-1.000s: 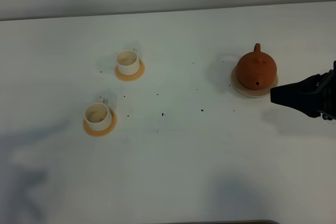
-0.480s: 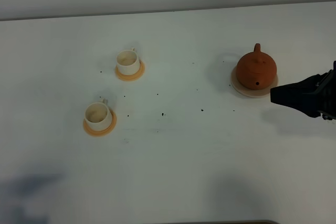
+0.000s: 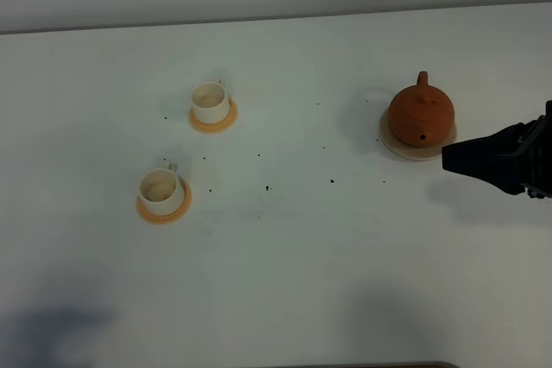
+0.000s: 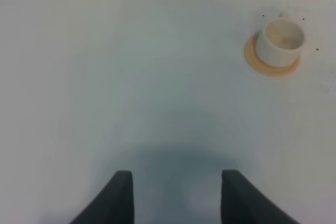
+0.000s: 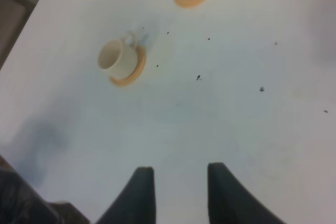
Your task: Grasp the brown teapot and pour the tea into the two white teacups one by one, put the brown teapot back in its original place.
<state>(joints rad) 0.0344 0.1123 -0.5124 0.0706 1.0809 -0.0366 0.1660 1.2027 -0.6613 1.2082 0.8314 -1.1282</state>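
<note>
My right gripper (image 5: 177,184) has its jaws parted a modest way with nothing between them. It hangs at the right edge of the overhead frame, just lower right of the brown teapot (image 3: 420,114), which sits upright on its pale disc (image 3: 388,140). My left gripper (image 4: 177,187) is also parted and empty. At centre left, the upper teacup (image 3: 210,102) and the lower teacup (image 3: 161,187) stand on orange saucers (image 3: 226,121).
</note>
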